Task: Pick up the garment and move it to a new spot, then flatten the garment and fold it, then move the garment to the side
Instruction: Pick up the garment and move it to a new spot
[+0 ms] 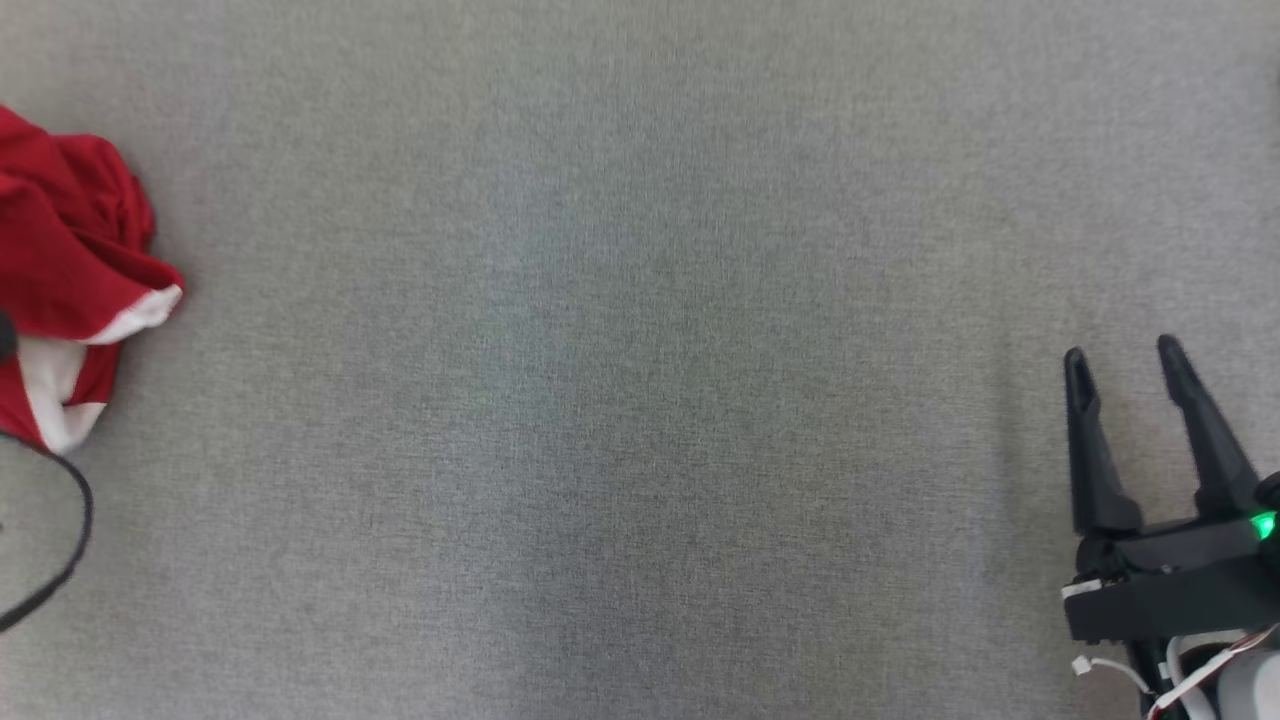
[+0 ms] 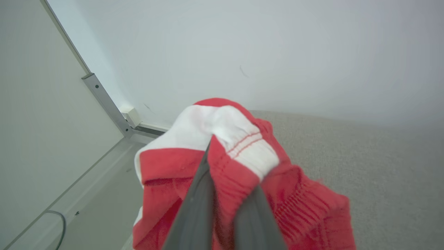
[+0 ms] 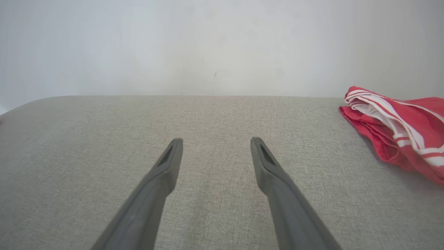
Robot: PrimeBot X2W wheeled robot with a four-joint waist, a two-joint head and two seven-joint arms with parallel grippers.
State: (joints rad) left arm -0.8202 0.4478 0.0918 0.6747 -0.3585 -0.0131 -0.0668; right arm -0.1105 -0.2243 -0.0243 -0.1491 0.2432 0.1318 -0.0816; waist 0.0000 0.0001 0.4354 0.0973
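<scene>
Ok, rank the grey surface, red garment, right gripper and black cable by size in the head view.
1. grey surface
2. red garment and right gripper: alike, both cropped
3. black cable

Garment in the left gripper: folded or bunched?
Bunched. The garment is a crumpled red-and-white heap at the head view's left edge; the left gripper is shut on a wad of it.

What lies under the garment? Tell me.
Grey surface shows beside the garment; the patch beneath it is covered. The left gripper is shut on a fold, one fingertip buried in cloth.
</scene>
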